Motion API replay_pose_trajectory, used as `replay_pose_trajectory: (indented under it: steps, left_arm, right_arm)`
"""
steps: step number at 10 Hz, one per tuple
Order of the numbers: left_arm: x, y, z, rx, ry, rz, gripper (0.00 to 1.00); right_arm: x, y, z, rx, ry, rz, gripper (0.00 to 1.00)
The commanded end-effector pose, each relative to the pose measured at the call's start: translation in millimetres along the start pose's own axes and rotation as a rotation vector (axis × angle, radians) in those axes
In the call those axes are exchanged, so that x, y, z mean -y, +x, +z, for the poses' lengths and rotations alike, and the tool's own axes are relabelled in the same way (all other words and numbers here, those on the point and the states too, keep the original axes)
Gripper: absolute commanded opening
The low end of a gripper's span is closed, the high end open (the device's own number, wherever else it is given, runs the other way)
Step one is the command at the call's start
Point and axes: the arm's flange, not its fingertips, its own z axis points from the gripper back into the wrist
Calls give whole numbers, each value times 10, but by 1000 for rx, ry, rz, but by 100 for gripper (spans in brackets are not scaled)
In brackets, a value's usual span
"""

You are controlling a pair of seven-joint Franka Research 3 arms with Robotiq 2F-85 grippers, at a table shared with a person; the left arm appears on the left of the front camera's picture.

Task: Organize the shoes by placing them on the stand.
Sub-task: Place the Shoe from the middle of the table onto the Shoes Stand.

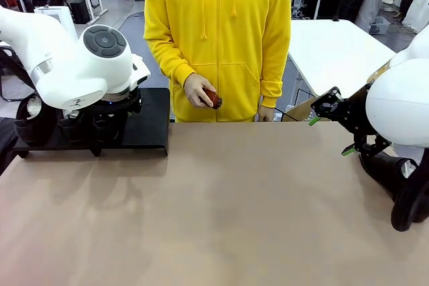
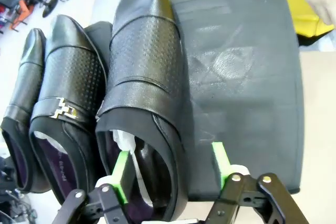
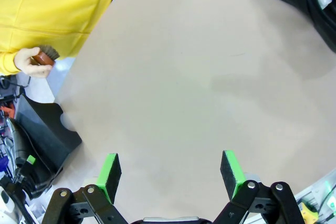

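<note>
Shoes: three sit on the stand at frame left, the left gripper fingers parted around the third's heel (loose, apparently), while one more lies at the desk's right beside the empty, wide-open right gripper.

In the front view the white left arm hides most of the glossy black shoes on the low flat black stand. A black shoe at the right edge is cut off. The small brown object in the person's hand is a brush
</note>
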Motion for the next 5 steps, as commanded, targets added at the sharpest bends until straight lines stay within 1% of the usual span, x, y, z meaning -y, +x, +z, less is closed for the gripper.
replay_pose_trajectory:
  steps: [1,2,5]
  left_arm:
    - [-70,-121,320,19,-37,137,100]
    - [0,0,0,0,0,0,100]
    - [0,0,0,0,0,0,100]
  right_arm:
    - [2,19,1,4,8,21,100]
    - [2,19,1,4,8,21,100]
    - [2,19,1,4,8,21,100]
